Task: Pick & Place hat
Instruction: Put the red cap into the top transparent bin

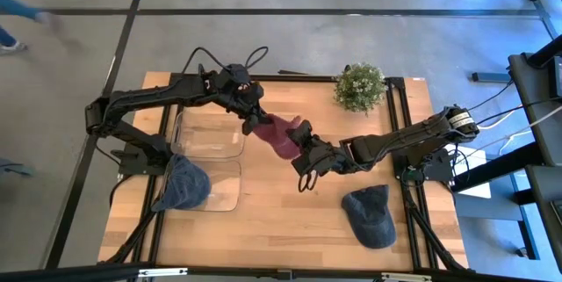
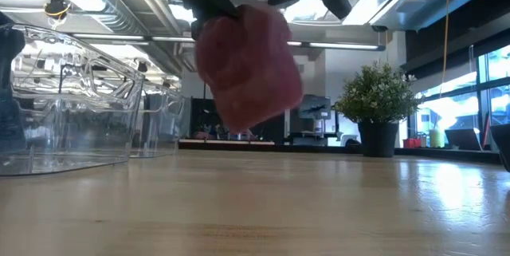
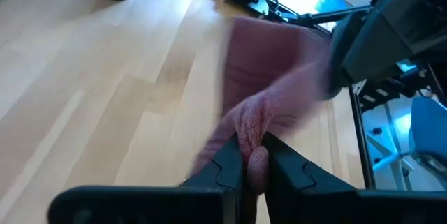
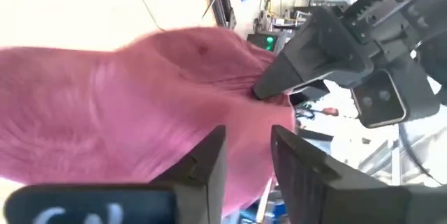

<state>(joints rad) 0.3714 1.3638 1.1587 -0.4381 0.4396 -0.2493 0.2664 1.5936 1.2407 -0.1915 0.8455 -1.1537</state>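
Note:
A maroon hat [image 1: 279, 135] hangs in the air over the middle of the table, clear of the wood in the low view [image 2: 249, 66]. My left gripper [image 1: 255, 117] is shut on the hat's far-left side. My right gripper [image 1: 304, 145] is at its right edge, with its fingers opening and the cloth let go [image 4: 248, 172]. One blue hat [image 1: 183, 183] lies over the near clear container. Another blue hat [image 1: 369, 215] lies flat on the table near the right edge. My left gripper pinches a bunched fold of the maroon hat [image 3: 254, 155] between its two fingers, coming from the table's left. The hat hangs lifted clear below and beyond the fingers. My right gripper has let go of the hat's right-hand cloth [image 4: 246, 155], coming from the right.
Two clear plastic containers [image 1: 209, 134] stand on the left half of the table, also seen in the low view [image 2: 72, 104]. A potted plant [image 1: 360, 87] stands at the far edge. Bare wood lies below the hat and toward the near edge [image 1: 281, 220].

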